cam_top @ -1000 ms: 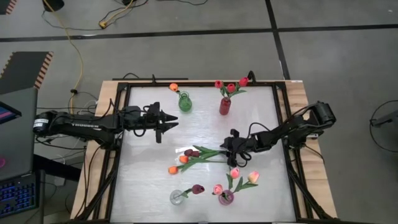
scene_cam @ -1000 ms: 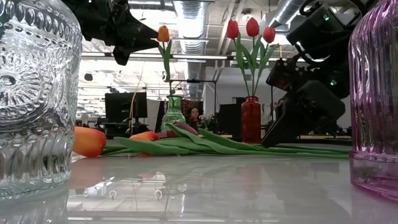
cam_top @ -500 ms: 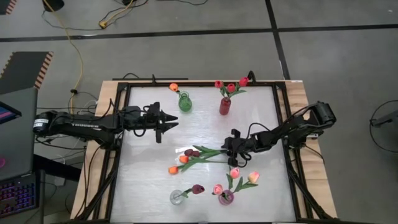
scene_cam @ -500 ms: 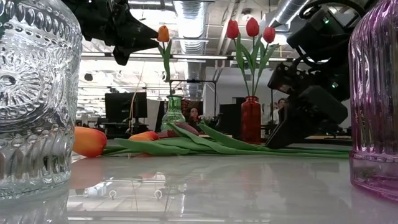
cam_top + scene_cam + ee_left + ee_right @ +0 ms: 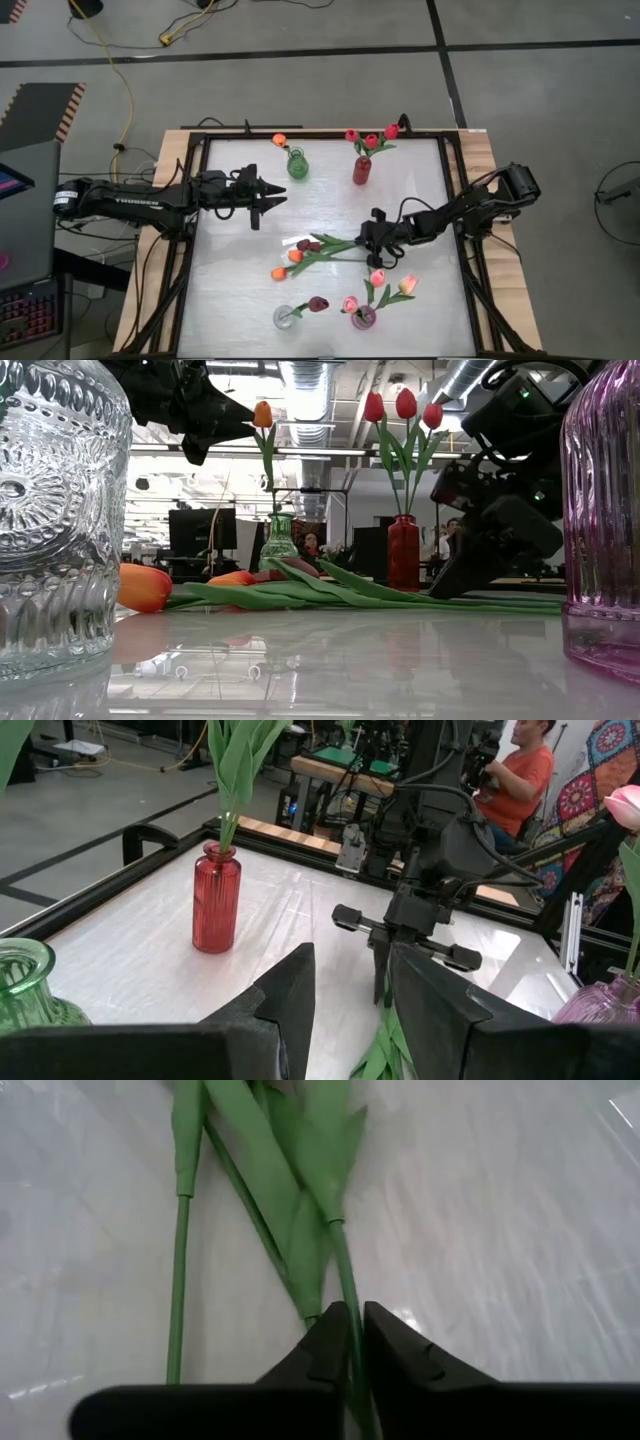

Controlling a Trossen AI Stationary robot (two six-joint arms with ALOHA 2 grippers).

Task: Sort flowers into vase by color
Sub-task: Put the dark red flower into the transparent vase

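Several loose tulips (image 5: 312, 251) lie in a pile on the table's middle, with orange and maroon heads toward the left and stems toward the right. My right gripper (image 5: 372, 240) is low over the table at the stems' right ends and is shut on one green stem (image 5: 333, 1250). My left gripper (image 5: 270, 197) hovers open and empty above the table's left part, near the green vase (image 5: 297, 165). It also shows in the left wrist view (image 5: 350, 982). My right gripper pinches one thin green stem (image 5: 343, 1295) between its two fingertips, near the stem's free end. The fingers come slanting down from the table's right and lie along the stem. The flower lies on the table with the others.
The green vase holds an orange tulip (image 5: 279, 140). A red vase (image 5: 361, 171) at the far edge holds red tulips. A clear vase (image 5: 285, 318) with a maroon tulip and a pink vase (image 5: 363, 319) with pink tulips stand at the near edge. A black frame (image 5: 455, 200) rims the table.
My right gripper has shifted a little at the stems' ends and then kept still. The loose tulips lie as before.
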